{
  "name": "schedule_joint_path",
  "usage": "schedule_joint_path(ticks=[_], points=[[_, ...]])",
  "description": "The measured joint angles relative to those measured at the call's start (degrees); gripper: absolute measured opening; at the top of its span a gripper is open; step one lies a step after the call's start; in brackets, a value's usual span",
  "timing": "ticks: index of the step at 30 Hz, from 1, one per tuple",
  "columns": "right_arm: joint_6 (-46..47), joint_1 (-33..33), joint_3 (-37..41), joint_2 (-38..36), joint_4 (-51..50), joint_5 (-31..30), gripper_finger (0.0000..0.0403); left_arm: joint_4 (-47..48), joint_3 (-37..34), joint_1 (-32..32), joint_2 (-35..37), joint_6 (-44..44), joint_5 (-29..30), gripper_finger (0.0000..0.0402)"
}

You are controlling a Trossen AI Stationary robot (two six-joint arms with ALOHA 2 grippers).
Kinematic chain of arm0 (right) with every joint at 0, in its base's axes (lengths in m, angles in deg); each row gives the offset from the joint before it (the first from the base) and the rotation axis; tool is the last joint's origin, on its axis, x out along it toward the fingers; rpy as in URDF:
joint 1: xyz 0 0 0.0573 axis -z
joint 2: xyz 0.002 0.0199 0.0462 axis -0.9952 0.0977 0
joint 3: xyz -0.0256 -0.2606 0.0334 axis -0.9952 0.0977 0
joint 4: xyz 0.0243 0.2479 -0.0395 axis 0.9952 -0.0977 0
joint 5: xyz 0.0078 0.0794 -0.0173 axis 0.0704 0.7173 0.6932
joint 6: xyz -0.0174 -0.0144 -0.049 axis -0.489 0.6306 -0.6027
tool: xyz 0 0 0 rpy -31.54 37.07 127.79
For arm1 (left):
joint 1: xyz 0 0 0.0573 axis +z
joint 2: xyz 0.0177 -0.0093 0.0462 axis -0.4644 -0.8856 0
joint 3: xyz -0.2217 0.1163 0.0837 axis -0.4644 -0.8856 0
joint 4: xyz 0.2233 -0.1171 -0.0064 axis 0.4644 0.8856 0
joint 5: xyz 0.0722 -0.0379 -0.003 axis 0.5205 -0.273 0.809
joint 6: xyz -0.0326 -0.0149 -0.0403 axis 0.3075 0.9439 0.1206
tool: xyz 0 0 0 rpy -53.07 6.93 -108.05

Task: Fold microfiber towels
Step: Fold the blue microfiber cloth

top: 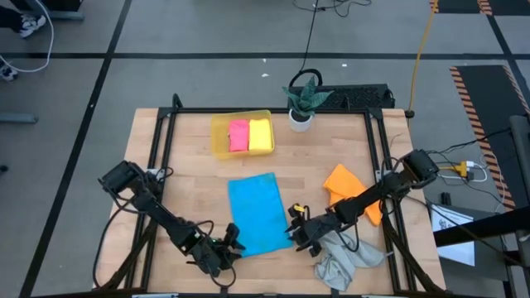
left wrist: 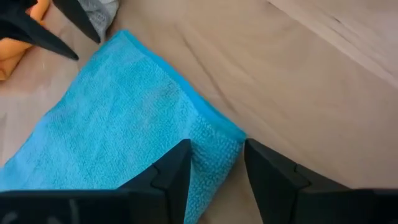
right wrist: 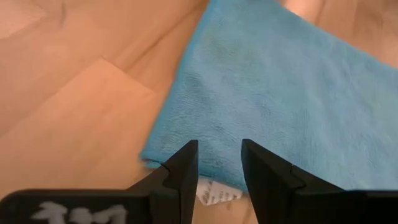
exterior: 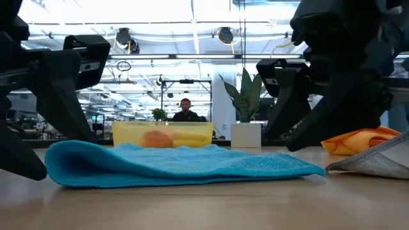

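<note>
Basically blue towel [top: 258, 213] is soft, limp; grab corners at 6 o'clock edge. Left gripper [left wrist: 216, 163] and right gripper [right wrist: 219, 163] jaws part-open, left at its corner, right to one side of its corner, gripping nothing.

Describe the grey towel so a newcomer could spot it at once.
Start at the wooden table and go to its near edge on the right arm's side, just past the flat blue towel. The grey towel lies there in a crumpled heap beside the right gripper. It is the only pale, colourless cloth; the orange towel behind it is bright.
</note>
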Motion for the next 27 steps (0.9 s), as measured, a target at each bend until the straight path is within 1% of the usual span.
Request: schedule_joint_path(ticks=[3, 5, 8, 10, 13, 15, 18, 20, 23, 27], points=[[-1.44, -0.77, 0.00, 0.00, 0.40, 0.05, 0.0116, 0.00, 0.00, 0.36, 0.00, 0.69, -0.25, 0.0143], [-2.61, -1.42, 0.00, 0.00, 0.33, -0.55, 0.0116, -0.02, 0.00, 0.59, 0.00, 0.95, -0.30, 0.0125], [-3.17, -2.47, 0.00, 0.00, 0.28, -4.41, 0.0117, -0.27, 0.02, 0.73, 0.02, 1.66, -0.41, 0.0086], [-4.27, -3.07, 0.00, 0.00, -0.47, -6.09, 0.0117, -0.62, 0.02, 0.73, 0.07, 1.83, -1.94, 0.0056], [-5.83, -3.82, 0.00, 0.00, -0.83, -6.22, 0.0117, -1.77, 0.03, 0.37, 0.10, 2.34, -3.36, 0.0013], [-6.51, -4.12, 0.00, -0.02, -0.83, -5.92, 0.0117, -1.88, 0.07, 0.02, 0.13, 2.90, -3.07, 0.0009], [-8.69, -4.59, 0.00, -0.02, -2.46, -5.87, 0.0124, -1.66, 0.07, -0.67, 0.13, 2.63, -1.24, 0.0019], [-11.14, -5.01, 0.00, -0.02, -3.01, -5.63, 0.0136, -1.66, 0.07, -0.88, 0.13, 2.11, 0.16, 0.0022], [-14.87, -5.36, 0.00, -0.02, -2.80, -2.99, 0.0159, -1.50, 0.08, -0.89, 0.13, 1.85, 1.26, 0.0022], [-21.46, -5.36, -0.05, 0.40, -3.25, -2.69, 0.0183, -1.05, 0.09, -0.62, 0.13, 1.89, 1.63, 0.0008]])
